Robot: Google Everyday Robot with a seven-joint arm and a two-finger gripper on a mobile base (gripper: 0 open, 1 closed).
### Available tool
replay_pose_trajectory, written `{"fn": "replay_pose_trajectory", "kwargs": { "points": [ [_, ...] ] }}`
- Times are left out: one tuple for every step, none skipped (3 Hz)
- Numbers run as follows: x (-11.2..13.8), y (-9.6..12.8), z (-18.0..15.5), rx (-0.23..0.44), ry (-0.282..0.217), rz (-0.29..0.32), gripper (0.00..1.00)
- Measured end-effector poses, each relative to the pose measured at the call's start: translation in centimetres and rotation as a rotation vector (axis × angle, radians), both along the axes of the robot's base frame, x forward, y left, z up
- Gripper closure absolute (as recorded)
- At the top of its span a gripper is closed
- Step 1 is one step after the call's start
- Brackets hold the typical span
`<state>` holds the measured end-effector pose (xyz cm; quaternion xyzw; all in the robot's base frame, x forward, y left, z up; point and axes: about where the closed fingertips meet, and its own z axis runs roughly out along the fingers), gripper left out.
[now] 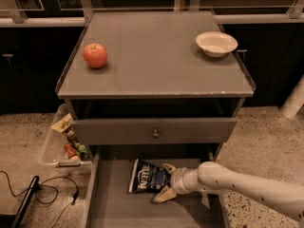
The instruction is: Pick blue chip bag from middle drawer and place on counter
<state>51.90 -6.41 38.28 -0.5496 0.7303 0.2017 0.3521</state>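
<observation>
Two fingers [161, 196] spread wide around the blue chip bag [145, 177].
The bag lies flat toward the back of the middle drawer [109, 208], its long axis running across the drawer. The gripper [160, 183] reaches in from the drawer's right side and straddles the bag's right end, not yet closed on it, I'd judge.
</observation>
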Motion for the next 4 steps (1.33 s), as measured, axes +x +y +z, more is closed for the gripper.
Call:
{"fn": "replay_pose_trajectory", "kwargs": {
  "points": [
    [0.0, 0.0, 0.0, 0.0, 0.0, 0.0, 0.41],
    [0.0, 0.0, 0.0, 0.0, 0.0, 0.0, 0.64],
    [0.0, 0.01, 0.0, 0.0, 0.0, 0.0, 0.88],
    [-0.37, -0.25, -0.34, 0.013, 0.039, 0.004, 1.0]
  ]
}}
